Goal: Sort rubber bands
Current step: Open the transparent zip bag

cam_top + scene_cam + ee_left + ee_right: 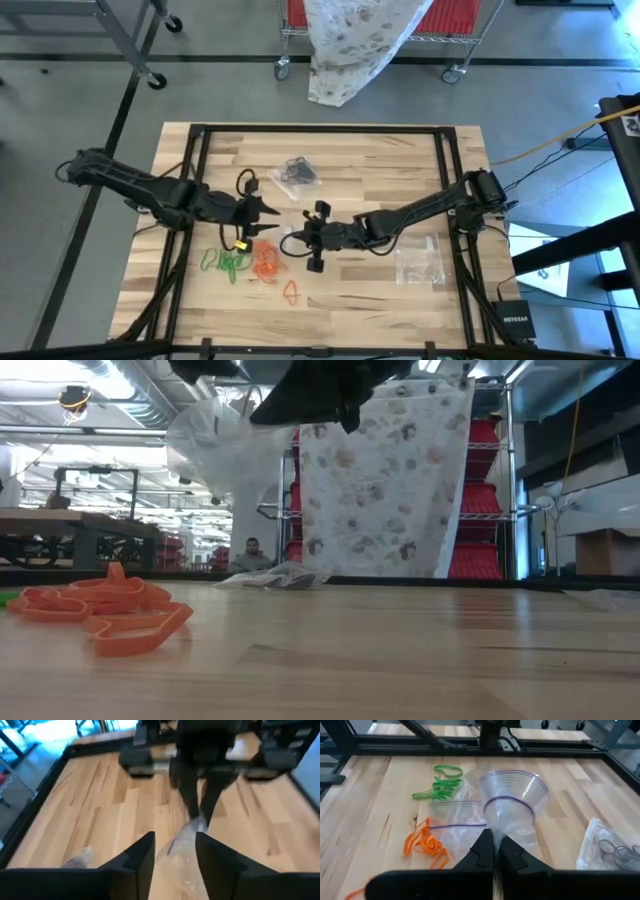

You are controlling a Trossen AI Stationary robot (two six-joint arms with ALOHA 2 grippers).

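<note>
My right gripper [495, 845] [288, 240], at mid-table, is shut on a clear zip bag [512, 805] that flares out toward my left gripper. My left gripper [175, 842] [272, 220] is open, above and short of the bag's other end [180, 857]. Green rubber bands [225, 262] and orange rubber bands [265, 262] lie in loose heaps on the table near the front. A single orange band [291, 290] lies closer to the edge. Black rubber bands lie inside another clear bag [297, 172] farther back. My right gripper pinches the bag's narrow, gathered end [496, 827] between its two shut fingers, coming slanting down from the table's right. The bag widens away from the fingers, its round mouth [512, 775] held open above the table. My left gripper: whether its fingers touch the bag, I cannot tell.
A flat piece of the held bag with a purple zip line [455, 817] hangs above the table. One more clear bag [420, 262] lies at the right. A black frame [320, 130] borders the table.
</note>
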